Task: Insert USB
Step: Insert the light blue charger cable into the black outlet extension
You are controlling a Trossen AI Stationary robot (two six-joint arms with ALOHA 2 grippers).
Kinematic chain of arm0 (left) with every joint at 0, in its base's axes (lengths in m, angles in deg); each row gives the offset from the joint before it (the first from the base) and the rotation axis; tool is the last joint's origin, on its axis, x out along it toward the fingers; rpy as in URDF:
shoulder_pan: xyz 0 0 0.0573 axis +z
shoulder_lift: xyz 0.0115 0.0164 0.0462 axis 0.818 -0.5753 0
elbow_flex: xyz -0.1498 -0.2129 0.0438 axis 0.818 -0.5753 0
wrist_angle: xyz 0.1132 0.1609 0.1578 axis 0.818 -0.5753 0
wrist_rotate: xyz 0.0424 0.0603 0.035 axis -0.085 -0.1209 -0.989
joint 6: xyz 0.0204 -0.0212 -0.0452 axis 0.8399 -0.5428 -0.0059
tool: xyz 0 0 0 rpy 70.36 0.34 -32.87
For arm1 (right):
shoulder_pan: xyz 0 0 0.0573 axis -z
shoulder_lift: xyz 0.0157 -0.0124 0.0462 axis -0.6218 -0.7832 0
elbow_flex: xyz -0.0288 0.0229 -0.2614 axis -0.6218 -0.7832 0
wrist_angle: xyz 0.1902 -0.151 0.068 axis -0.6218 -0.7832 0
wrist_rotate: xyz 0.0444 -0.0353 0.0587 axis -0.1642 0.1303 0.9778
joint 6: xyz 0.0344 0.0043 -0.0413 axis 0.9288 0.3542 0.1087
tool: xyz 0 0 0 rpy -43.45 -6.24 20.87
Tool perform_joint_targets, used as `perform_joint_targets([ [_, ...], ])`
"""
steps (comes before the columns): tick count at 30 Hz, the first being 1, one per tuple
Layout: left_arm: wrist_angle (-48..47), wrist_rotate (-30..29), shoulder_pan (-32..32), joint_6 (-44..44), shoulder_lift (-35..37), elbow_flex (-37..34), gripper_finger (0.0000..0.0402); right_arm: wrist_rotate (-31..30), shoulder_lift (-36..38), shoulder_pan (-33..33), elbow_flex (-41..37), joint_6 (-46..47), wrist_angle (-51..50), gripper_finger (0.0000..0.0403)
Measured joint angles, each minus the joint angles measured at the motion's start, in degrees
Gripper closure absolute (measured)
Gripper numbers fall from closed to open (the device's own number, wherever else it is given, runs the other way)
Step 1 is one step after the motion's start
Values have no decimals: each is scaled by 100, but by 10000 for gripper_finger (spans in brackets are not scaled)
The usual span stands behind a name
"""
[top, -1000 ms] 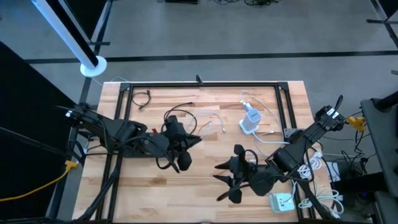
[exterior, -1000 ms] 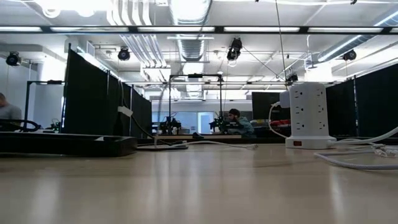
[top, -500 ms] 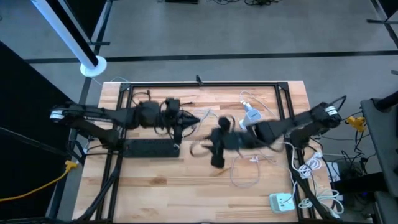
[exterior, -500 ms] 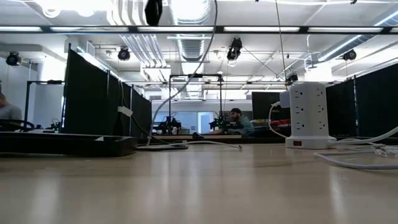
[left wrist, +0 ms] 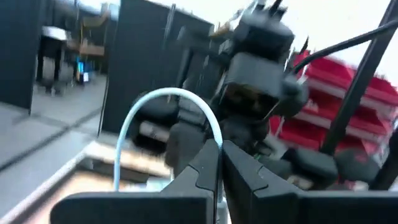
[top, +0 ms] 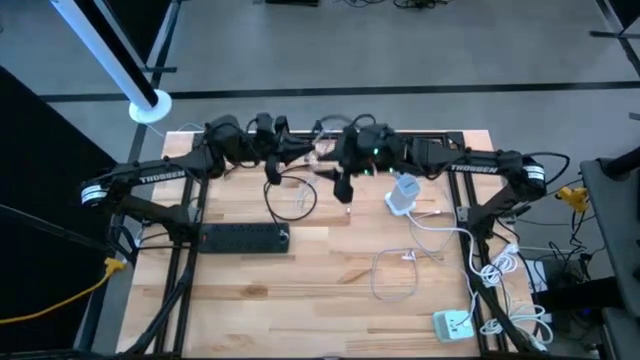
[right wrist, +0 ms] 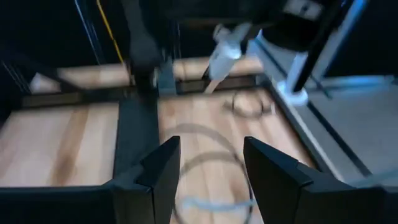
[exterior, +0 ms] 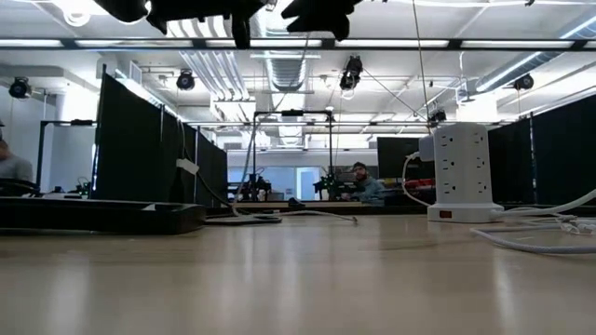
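Your left gripper (top: 283, 152) hung above the table's far edge, fingers pinched on a white USB cable (left wrist: 163, 107). Your right gripper (right wrist: 208, 163), fingers apart, faced it closely. A white power tower (top: 403, 192) stood right of both.

Pale wood-plank table (top: 250, 275) (smooth, faintly glossy), matt black plastic power strip (top: 245, 238).

Robotics lab: black partition screens (exterior: 140, 149), ceiling ducts (exterior: 279, 70), distant seated person (exterior: 358, 183).
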Motion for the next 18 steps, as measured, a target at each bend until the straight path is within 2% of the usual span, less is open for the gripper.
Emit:
perform_joint_targets([
  [6, 507, -3, -7, -117, -9, 15, 401, 937, 103, 347, 0, 464, 597, 251],
  [11, 556, -299, -11, -161, -15, 17, 401, 1530, 127, 526, -2, 920, 993, 259],
  [18, 697, -509, -13, -43, -139, 18, 401, 1602, 48, 552, -2, 1249, 1295, 265],
])
